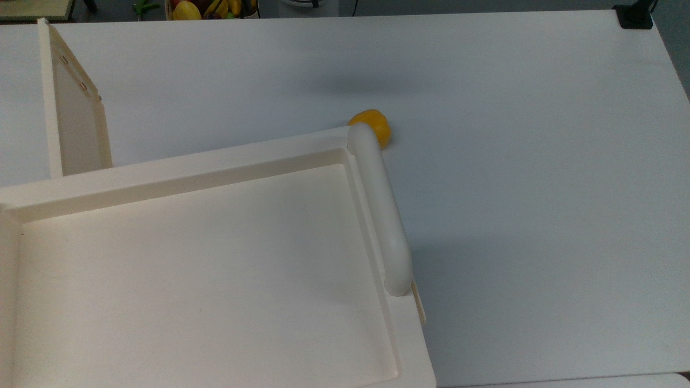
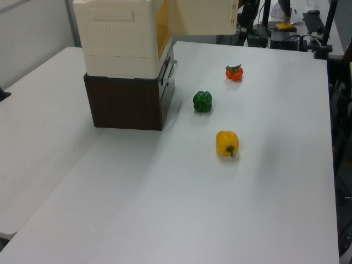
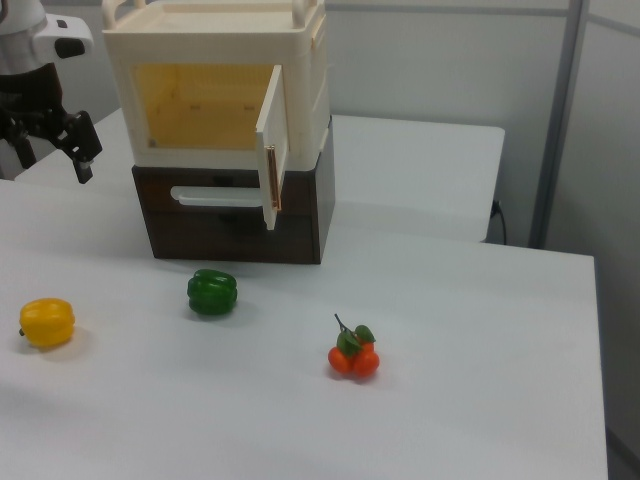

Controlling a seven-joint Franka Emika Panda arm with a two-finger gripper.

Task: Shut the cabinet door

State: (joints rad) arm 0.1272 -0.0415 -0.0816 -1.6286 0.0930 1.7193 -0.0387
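Gripper (image 3: 48,150) sits at the far upper-left of the right view, black fingers (image 3: 84,150) pointing down, hovering above the white table (image 3: 450,300), well apart from the cabinet. The fingers stand spread apart, a wide gap between them, nothing held, nothing touched.

Cabinet door (image 3: 271,150) is open. In the right view it swings out from the front of the cream cabinet (image 3: 310,80), hinged at the right view's right side, edge-on toward the camera, with a brown strip along its inner edge. The yellowish cabinet interior (image 3: 200,105) is exposed. In the top view the door (image 1: 75,108) stands out at the upper left, upright, small brown dots along its inner edge. In the left view the door (image 2: 201,16) projects to the left view's right from the cabinet top.

The cabinet rests on a dark brown base (image 3: 235,230) with a white handle (image 3: 215,195) across the front. In the top view the recessed cream top (image 1: 205,269) is seen, with a thick rounded white bar (image 1: 383,215) along its right rim.

On the table: yellow pepper (image 3: 47,322), green pepper (image 3: 212,292), orange-red fruit cluster with green leaves (image 3: 352,355). All apart from each other and from the cabinet. In the top view the yellow pepper (image 1: 377,124) peeks out just past the bar's end.
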